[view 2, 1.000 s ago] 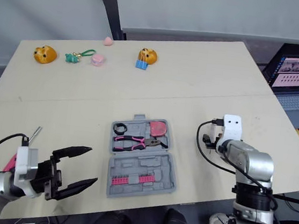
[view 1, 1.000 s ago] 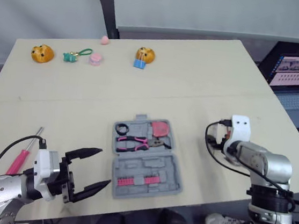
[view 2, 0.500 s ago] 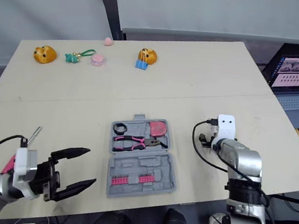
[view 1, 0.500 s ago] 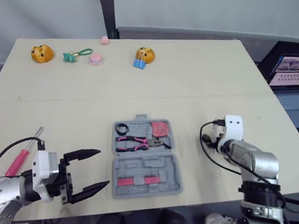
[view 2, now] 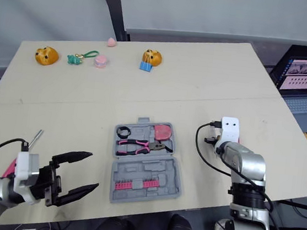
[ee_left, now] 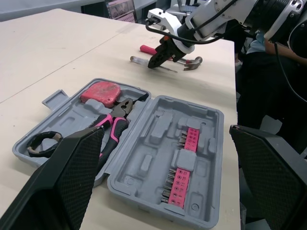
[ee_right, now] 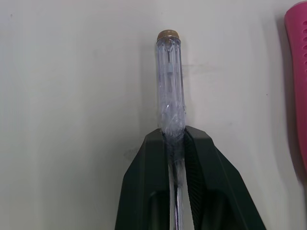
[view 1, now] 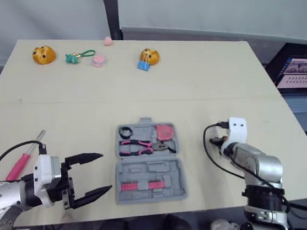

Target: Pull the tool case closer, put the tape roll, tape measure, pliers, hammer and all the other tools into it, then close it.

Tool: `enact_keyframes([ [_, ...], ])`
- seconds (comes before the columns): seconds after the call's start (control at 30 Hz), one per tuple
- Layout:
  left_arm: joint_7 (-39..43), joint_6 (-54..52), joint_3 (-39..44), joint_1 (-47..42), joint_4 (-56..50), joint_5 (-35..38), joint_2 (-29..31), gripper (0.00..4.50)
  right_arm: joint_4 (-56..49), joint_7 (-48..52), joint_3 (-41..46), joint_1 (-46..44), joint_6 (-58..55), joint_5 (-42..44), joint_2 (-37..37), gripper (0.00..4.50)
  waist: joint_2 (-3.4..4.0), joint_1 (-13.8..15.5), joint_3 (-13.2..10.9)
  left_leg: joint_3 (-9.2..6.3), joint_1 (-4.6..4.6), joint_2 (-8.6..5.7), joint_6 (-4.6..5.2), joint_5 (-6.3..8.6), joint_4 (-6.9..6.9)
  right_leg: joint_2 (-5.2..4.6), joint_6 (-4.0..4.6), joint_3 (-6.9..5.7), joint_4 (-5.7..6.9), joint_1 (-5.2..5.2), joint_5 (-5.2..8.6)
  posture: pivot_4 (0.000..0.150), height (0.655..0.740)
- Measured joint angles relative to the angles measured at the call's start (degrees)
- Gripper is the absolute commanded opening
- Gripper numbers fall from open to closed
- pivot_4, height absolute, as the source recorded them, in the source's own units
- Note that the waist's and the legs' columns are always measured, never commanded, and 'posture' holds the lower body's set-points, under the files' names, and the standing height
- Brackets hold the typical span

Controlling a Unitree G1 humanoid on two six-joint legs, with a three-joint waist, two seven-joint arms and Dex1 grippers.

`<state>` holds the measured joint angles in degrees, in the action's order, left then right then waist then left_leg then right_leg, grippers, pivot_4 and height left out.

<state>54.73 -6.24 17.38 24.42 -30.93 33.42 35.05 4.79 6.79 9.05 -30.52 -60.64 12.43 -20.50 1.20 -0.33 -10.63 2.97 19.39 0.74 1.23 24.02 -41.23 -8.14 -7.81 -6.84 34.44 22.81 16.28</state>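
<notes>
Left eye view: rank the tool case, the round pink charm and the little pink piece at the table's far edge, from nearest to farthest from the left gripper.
From the left gripper:
1. Tool case, lying open just to the gripper's right.
2. Round pink charm, far ahead, beside the teal keyring.
3. Little pink piece, farther back, beyond the charm.

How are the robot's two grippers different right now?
The left gripper is wide open; the right gripper is shut. The left gripper holds nothing; the right gripper pinches a clear-handled tool. The left gripper points at the open tool case; the right gripper is on the case's other side, beside the hammer. Both have two black fingers.
</notes>
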Motion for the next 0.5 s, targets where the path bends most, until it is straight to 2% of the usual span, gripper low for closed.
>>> enact_keyframes([
  [0.17, -0.02, -0.01, -0.04, -0.10, 0.19, 0.01, -0.07, 4.50, -0.70, 0.00, 0.04, -0.28, -1.64, -0.23, -0.09, 0.08, 0.00, 0.05, 0.00, 0.00, 0.00, 0.02, 0.00, 0.00, 0.01, 0.00, 0.00, 0.00, 0.00, 0.00, 0.00, 0.150, 0.7155],
  [0.27, 0.39, -0.28, 0.69, -0.44, 1.04, 0.73, 0.01, 4.50, -4.83, 1.38, -1.56, -0.24, -6.55, 0.08, -2.91, 0.08, 0.05, 0.06, -0.03, 0.01, 0.17, 0.03, 0.00, 0.00, 0.02, -0.01, 0.00, 0.03, 0.01, 0.21, 0.00, 0.150, 0.7155],
  [0.37, 1.48, -1.67, 2.71, -0.63, 3.16, 2.85, 1.10, 4.50, -10.60, 4.84, -4.68, -0.66, -12.45, 1.64, -8.01, 0.08, 0.05, 0.04, -0.03, 0.06, 0.49, -0.01, 0.00, -0.01, -0.04, 0.02, 0.02, 0.02, 0.13, 0.61, 0.01, 0.150, 0.7155],
  [0.5, 5.00, -3.32, 6.23, -0.53, 5.89, 5.75, 3.78, 4.50, -21.18, 14.10, -13.22, -3.46, -22.29, 8.08, -20.08, 0.08, 0.08, 0.02, -0.05, 0.04, 0.82, -0.05, -0.01, -0.02, -0.13, 0.06, 0.03, -0.02, 0.17, 0.92, 0.01, 0.150, 0.7155],
])
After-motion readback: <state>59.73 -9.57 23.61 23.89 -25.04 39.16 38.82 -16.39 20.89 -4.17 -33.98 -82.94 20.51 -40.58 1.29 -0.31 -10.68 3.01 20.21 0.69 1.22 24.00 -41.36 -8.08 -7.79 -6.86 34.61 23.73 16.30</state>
